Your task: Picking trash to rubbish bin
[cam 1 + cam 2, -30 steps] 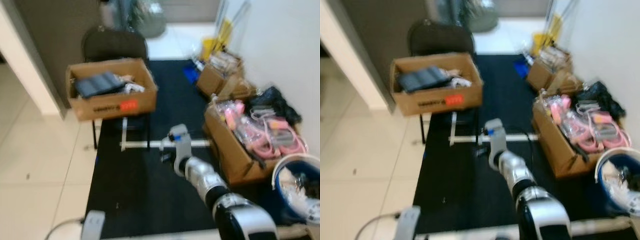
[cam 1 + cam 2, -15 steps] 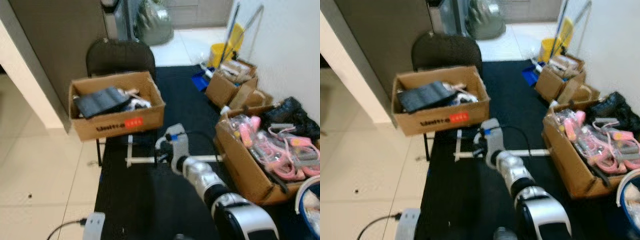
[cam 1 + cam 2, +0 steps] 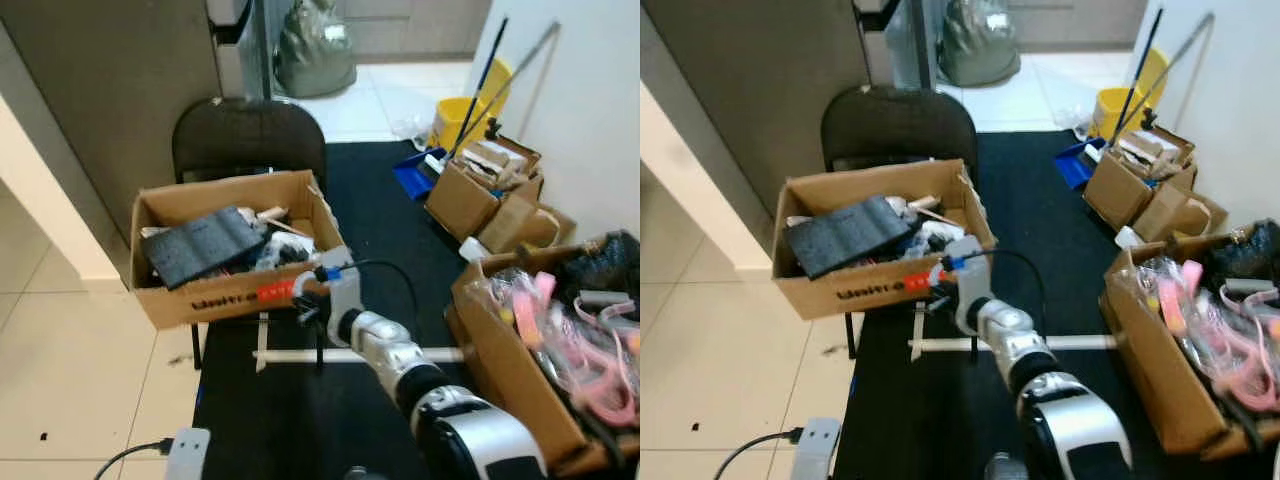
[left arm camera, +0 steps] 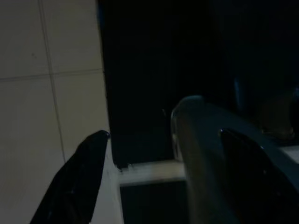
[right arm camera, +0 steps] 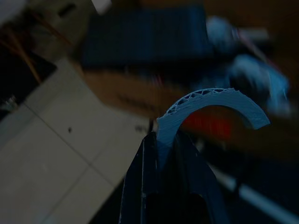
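Observation:
My right gripper [image 3: 303, 298] reaches forward to the front right corner of a brown cardboard box [image 3: 180, 300] that rests on a black chair [image 3: 250, 135]. In the right wrist view its fingers [image 5: 163, 186] are shut on a pale blue curved lattice piece [image 5: 210, 105], with the box's dark flat contents blurred behind. The box holds a dark flat pad [image 3: 200, 245], sticks and crumpled scraps. In the dark left wrist view the left gripper [image 4: 163, 158] hangs low over the edge between tiles and black mat, fingers [image 4: 81, 175] wide apart.
White tape is stuck on the black mat [image 3: 260, 420] below my arm. A box of pink items [image 3: 560, 350] stands at the right, smaller boxes [image 3: 480, 195], a yellow mop bucket [image 3: 465, 110] and a blue dustpan [image 3: 415, 170] behind. A grey bag [image 3: 315, 55] is beyond the chair.
The camera has shifted up and forward, and the blue bucket at the lower right has left the picture. My right gripper rose from above the white tape to the box's front corner.

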Controlling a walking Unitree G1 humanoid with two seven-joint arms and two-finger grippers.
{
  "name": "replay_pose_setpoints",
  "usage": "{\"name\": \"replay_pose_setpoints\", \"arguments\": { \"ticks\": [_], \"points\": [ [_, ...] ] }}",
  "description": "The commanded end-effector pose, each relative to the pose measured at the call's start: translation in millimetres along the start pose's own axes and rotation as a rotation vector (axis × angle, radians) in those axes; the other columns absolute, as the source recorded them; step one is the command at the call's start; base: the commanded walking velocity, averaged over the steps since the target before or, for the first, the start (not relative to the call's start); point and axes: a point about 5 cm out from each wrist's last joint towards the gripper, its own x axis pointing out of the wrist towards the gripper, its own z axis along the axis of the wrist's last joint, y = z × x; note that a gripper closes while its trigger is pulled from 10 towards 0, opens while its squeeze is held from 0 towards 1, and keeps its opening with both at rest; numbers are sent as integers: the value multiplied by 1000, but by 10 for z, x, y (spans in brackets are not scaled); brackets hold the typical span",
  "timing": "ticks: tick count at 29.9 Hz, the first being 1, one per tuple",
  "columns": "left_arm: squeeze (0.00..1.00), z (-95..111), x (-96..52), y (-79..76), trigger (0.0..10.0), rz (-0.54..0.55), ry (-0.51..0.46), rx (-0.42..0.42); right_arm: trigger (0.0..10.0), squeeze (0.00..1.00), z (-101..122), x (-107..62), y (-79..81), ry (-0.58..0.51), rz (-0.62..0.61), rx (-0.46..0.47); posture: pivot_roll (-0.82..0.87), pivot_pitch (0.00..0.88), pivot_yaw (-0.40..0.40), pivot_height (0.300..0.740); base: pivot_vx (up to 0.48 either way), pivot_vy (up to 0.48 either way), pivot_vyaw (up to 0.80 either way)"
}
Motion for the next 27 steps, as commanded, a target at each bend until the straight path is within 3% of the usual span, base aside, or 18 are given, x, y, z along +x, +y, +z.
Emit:
{"name": "replay_pose_setpoints", "arguments": {
  "ticks": [1, 11, 18, 19, 27],
  "points": [
    [0, -209, -44, -22, 10000, -6, 81, 0, 10000, 0, 44, 57, 115, -24, 60, -6, -2, 50, 1, 740, 480, 0, 0],
    [0, -206, -40, -39, 10000, -5, 80, -11, 10000, 0, -9, 88, 228, -5, 96, -43, -1, 51, -3, 740, 480, 0, 0],
    [0, -232, -42, -46, 10000, 21, 99, -22, 10000, 0, -79, 68, 197, 30, 50, -71, -8, 53, -3, 740, 114, 0, 0],
    [0, -233, -42, -45, 10000, 24, 99, -19, 10000, 1000, -90, 53, 179, 22, 35, -71, -8, 53, -3, 740, 0, 0, 0],
    [0, -227, -41, -38, 10000, 28, 99, -15, 10000, 1000, -136, 27, 159, 34, 31, -70, -11, 57, 1, 740, 0, 0, 0]
  ]
}}
